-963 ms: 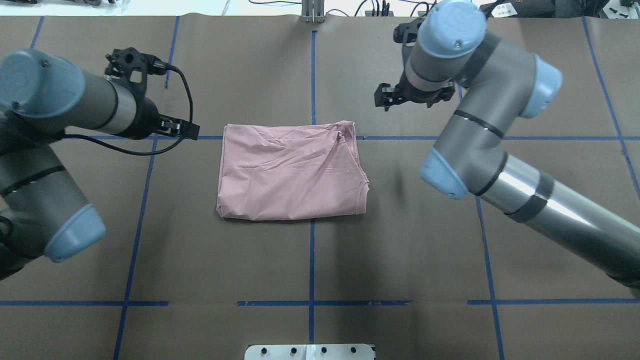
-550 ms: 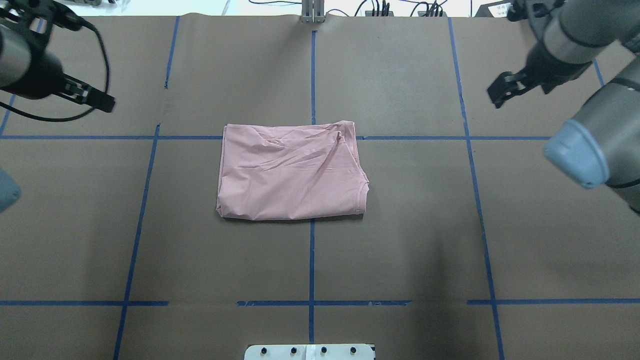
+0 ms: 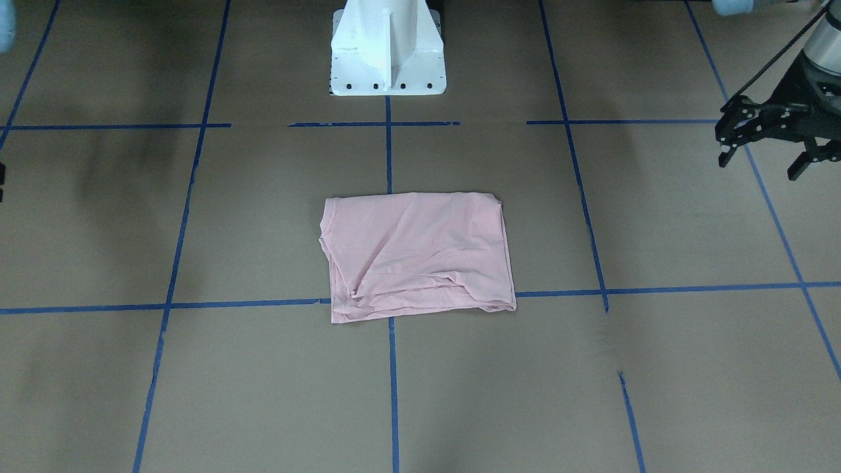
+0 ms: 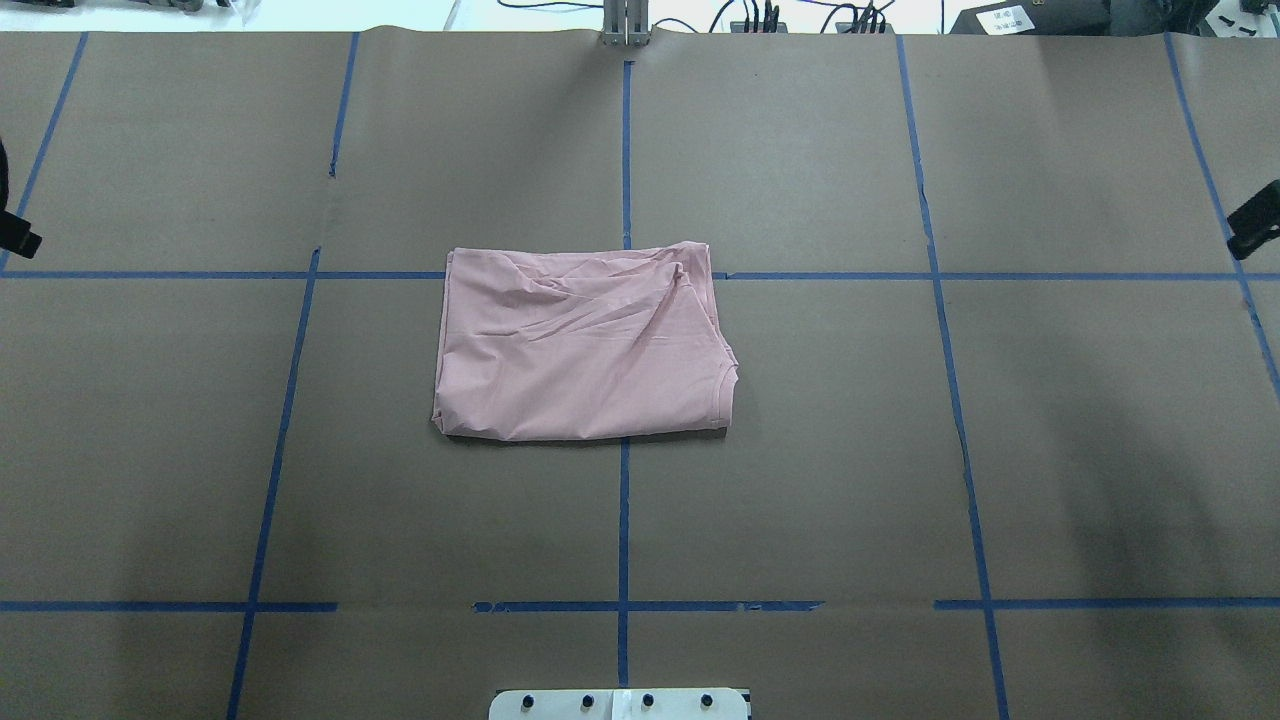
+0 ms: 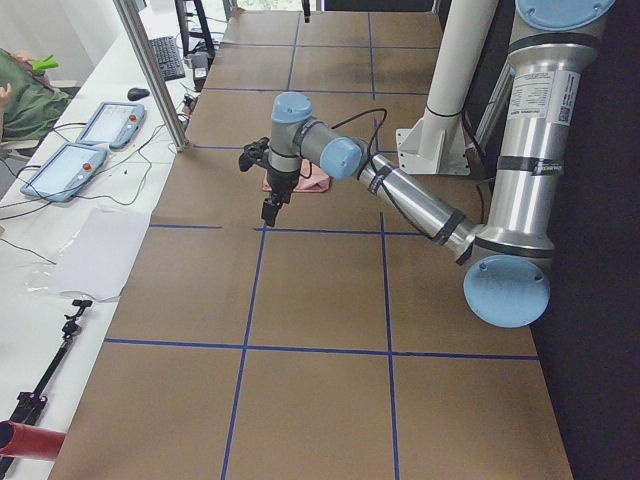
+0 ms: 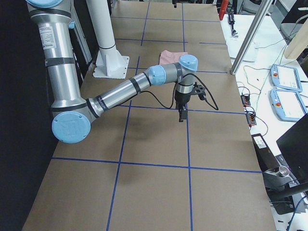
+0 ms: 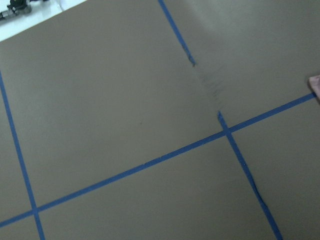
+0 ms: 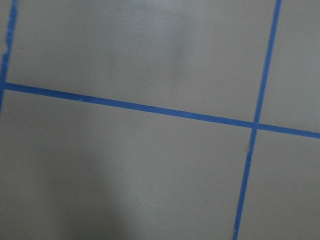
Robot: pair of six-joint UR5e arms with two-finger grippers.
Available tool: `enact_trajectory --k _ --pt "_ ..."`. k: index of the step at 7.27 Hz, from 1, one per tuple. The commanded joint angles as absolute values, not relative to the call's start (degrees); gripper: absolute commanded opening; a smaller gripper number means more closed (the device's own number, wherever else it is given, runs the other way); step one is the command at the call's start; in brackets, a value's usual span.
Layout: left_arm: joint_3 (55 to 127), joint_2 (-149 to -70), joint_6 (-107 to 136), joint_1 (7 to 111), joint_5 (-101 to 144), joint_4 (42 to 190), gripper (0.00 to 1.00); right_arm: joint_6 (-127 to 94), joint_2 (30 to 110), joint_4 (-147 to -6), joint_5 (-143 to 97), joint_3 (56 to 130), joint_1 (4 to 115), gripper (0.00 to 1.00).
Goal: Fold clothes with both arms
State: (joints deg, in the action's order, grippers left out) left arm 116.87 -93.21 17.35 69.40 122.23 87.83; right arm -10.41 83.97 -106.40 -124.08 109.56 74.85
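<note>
Folded T-shirt (image 4: 585, 345) lies flat, left fingers (image 3: 798, 167) spread, well apart from it

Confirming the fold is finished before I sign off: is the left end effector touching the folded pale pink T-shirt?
Apart. The front-facing view shows bare brown paper between the left end effector and the folded pale pink T-shirt.

I see my left arm (image 5: 410, 200) and right arm (image 6: 120, 94) as silver-grey tubes with light blue joint caps, black bands, thin black cables and white labels near each frame's top.
</note>
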Motion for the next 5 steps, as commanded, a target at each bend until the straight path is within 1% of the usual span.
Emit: enact_trajectory --k 1,2,3,4,5 --pt "111.56 -89.92 13.92 79.21 124.7 90.09 1.0 0.36 92.77 -100.31 -128.4 105.66 84.16 1.0" --pt "107.7 -86.08 0.4 85.72 128.55 90.35 1.0 6.36 94.47 -99.67 -128.67 102.16 88.64 1.0" --pt "102.53 -85.44 -8.44 92.48 132.33 90.26 1.0 9.63 96.05 -99.58 -128.76 101.09 90.6 1.0" --pt "100.65 -83.52 -9.31 95.68 134.71 90.18 1.0 9.58 98.33 -99.58 -130.15 100.9 91.05 1.0" --pt "100.55 -80.97 -9.58 97.54 137.26 90.44 1.0 9.67 100.09 -99.58 -133.47 100.29 91.92 1.0"
